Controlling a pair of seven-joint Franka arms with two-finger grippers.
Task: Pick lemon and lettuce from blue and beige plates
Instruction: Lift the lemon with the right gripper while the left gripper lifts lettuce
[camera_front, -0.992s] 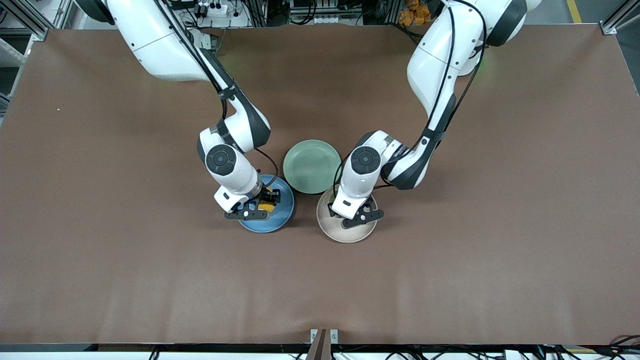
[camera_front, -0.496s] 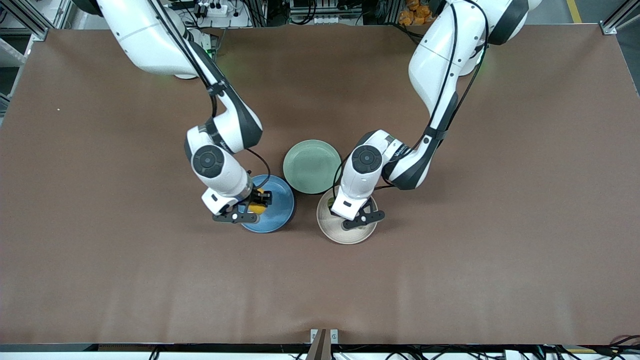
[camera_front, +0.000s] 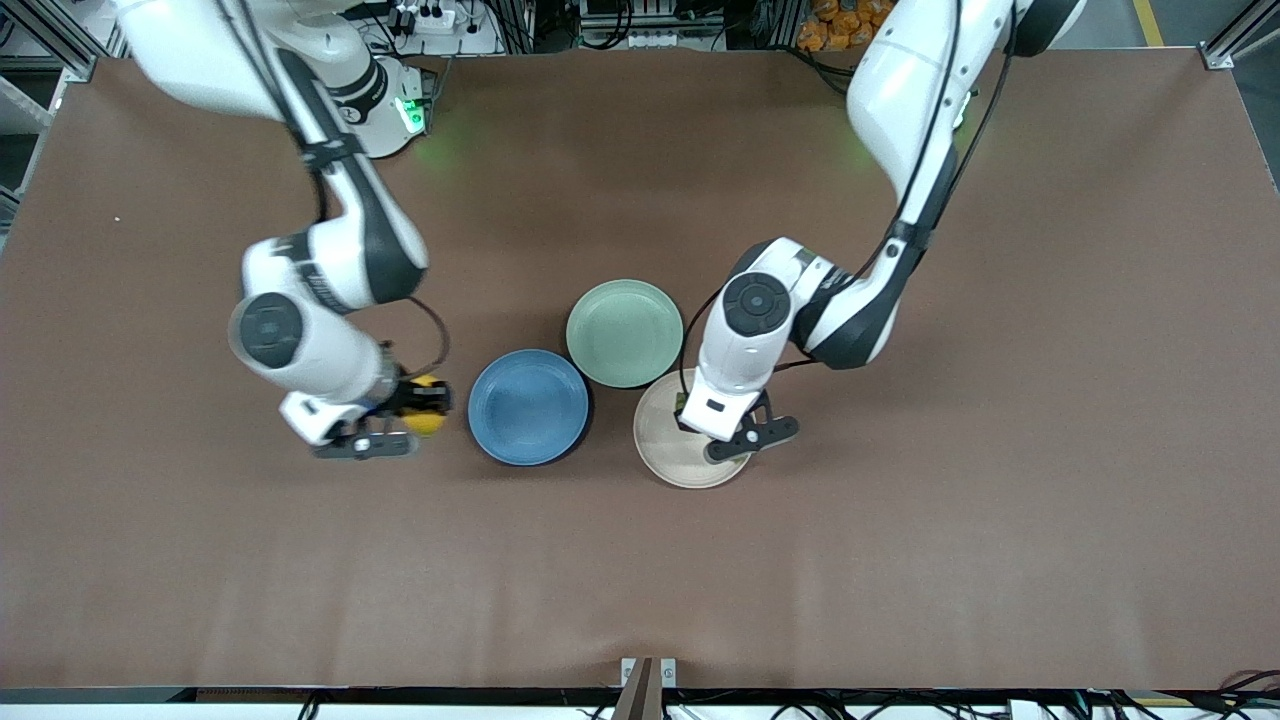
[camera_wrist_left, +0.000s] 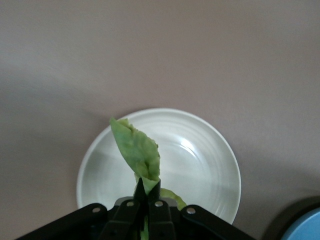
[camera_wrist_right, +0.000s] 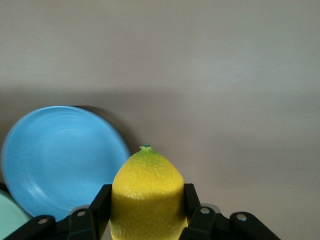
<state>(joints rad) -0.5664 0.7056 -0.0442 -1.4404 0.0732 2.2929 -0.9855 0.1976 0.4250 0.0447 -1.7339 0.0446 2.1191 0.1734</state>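
Observation:
My right gripper (camera_front: 418, 408) is shut on the yellow lemon (camera_front: 424, 420) and holds it over the bare table beside the blue plate (camera_front: 528, 407), toward the right arm's end. In the right wrist view the lemon (camera_wrist_right: 147, 195) sits between the fingers, the blue plate (camera_wrist_right: 60, 157) off to one side. My left gripper (camera_front: 700, 425) is shut on the green lettuce leaf (camera_wrist_left: 136, 150) and holds it above the beige plate (camera_front: 668, 455). The beige plate (camera_wrist_left: 210, 165) lies bare under the leaf. In the front view the leaf is almost hidden by the left hand.
A mint-green plate (camera_front: 624, 332) lies between the two arms, farther from the front camera than the blue and beige plates and touching both. Brown table surface (camera_front: 640, 580) spreads all around.
My right gripper has lifted the lemon off the blue plate and carried it toward the right arm's end of the table. My left gripper has risen slightly with the lettuce over the beige plate.

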